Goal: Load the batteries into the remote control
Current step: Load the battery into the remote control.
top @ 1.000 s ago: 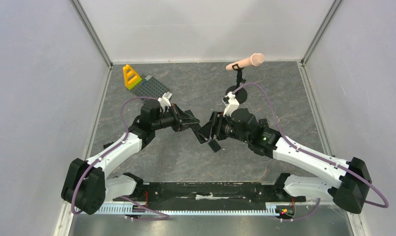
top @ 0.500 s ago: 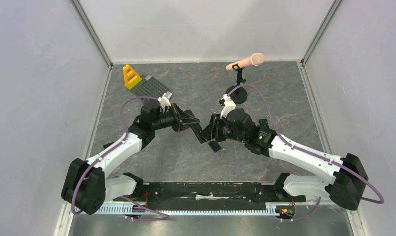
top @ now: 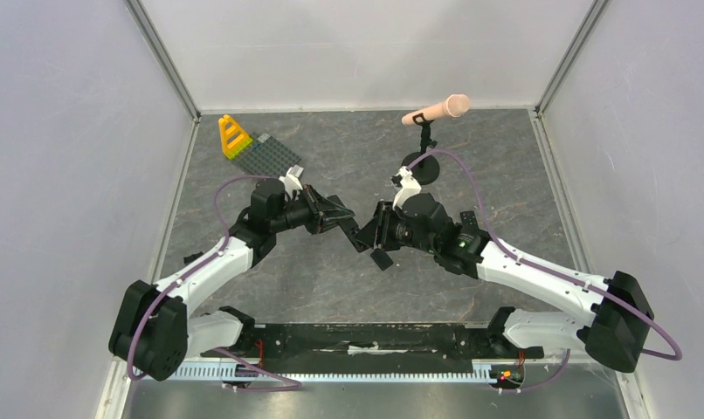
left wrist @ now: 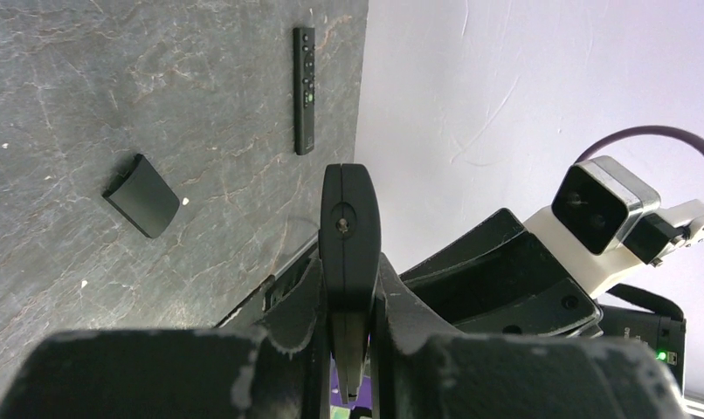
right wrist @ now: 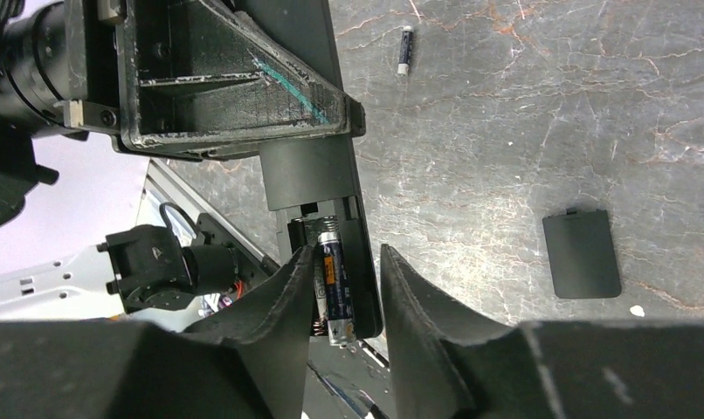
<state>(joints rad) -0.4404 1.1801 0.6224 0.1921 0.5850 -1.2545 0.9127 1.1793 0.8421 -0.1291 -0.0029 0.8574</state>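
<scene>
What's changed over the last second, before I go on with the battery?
The right arm eased down, and the right gripper narrowed its jaws over the battery in the remote control's open compartment; contact unclear. The left gripper stayed clamped on the remote control; the cover lay unmoved.

A dark grey counter (top: 331, 288) veined like marble is filling the floor of the cell, and soft, even light is falling on it without casting hard shadows. Plain pale walls are closing it in at the back (top: 366, 52), on the left (top: 60, 157) and on the right (top: 654, 131), with slim aluminium posts (top: 161, 57) running up the two far corners. Along the near edge a black rail (top: 366, 336) is lying beside a white slotted strip (top: 366, 374).
</scene>
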